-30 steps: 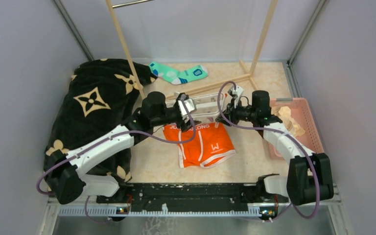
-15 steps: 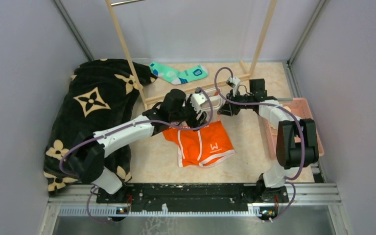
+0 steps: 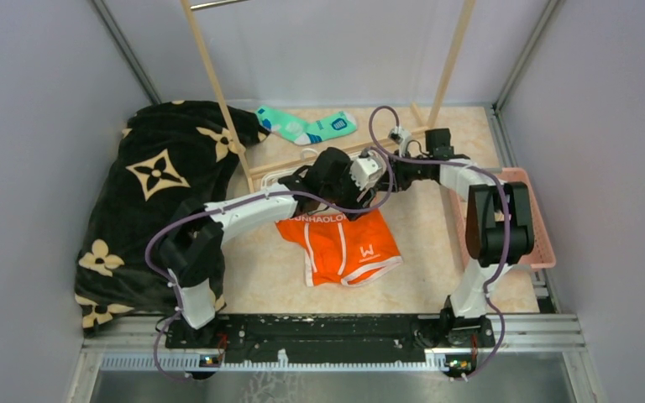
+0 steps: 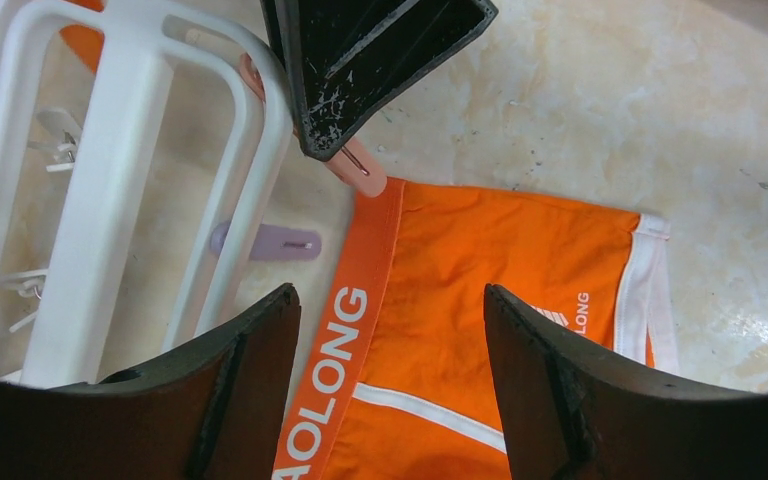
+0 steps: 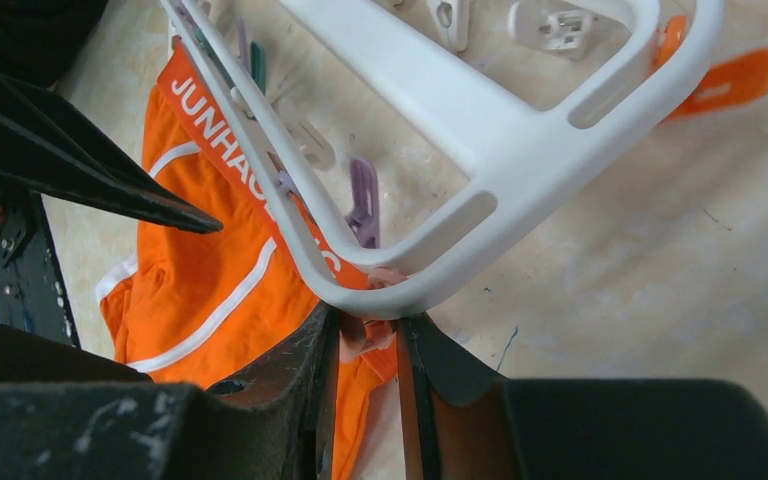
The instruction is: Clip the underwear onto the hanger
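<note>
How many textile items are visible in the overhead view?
3: the black patterned blanket at left, the teal sock at the back, the underwear in the centre. The right arm partly covers the pink basket, so more may be hidden.

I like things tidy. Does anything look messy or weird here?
The hanger isn't hanging up: it is down by the underwear's waistband, with the right gripper pinching one corner clip. A sock lies loose too.

grey walls [image 3: 42, 126] | beige marbled floor [image 3: 428, 243] | wooden rack [image 3: 216, 84] at back | black patterned blanket [image 3: 159, 168] left | pink basket [image 3: 542, 239] right
</note>
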### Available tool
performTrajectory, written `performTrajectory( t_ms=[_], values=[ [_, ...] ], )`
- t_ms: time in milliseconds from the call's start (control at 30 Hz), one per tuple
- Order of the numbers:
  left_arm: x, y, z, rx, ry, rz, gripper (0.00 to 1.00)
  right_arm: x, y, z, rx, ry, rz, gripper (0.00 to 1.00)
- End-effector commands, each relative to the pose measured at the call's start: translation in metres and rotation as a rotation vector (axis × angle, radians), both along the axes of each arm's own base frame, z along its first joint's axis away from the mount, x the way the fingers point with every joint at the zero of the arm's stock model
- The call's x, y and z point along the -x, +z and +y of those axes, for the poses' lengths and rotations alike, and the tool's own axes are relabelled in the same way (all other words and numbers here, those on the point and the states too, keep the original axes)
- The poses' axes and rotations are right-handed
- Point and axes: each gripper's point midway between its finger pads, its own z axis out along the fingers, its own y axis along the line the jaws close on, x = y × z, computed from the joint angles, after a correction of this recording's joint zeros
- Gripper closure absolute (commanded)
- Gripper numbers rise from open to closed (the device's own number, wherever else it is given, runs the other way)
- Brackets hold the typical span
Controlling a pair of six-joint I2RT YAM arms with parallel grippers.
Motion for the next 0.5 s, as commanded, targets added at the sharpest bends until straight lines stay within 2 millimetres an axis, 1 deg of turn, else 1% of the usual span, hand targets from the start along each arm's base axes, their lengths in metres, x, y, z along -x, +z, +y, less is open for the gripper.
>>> performTrajectory(
  t_ms=[0, 100, 200, 333, 467],
  values=[
    [-0.003, -0.005, -0.004, -0.016, 0.028, 0.047, 0.27, -0.022, 0.017, -0.001, -0.004, -0.037, -0.038, 1.00],
    [0.003, -0.018, -0.008, -0.019, -0.005, 0.085, 0.27, -0.028, 0.010, -0.003, 0.011, -0.056, -0.013, 1.00],
    [0.006, -0.025, -0.012, -0.022, -0.037, 0.101, 0.26, -0.031, 0.006, -0.003, 0.013, -0.044, -0.005, 1.00],
    [0.002, -0.034, -0.015, -0.033, -0.049, 0.095, 0.25, -0.035, 0.002, -0.001, 0.005, -0.032, -0.003, 1.00],
    [-0.003, -0.052, -0.017, -0.082, -0.068, 0.114, 0.25, -0.040, -0.003, 0.001, -0.010, -0.015, 0.005, 1.00]
  ],
)
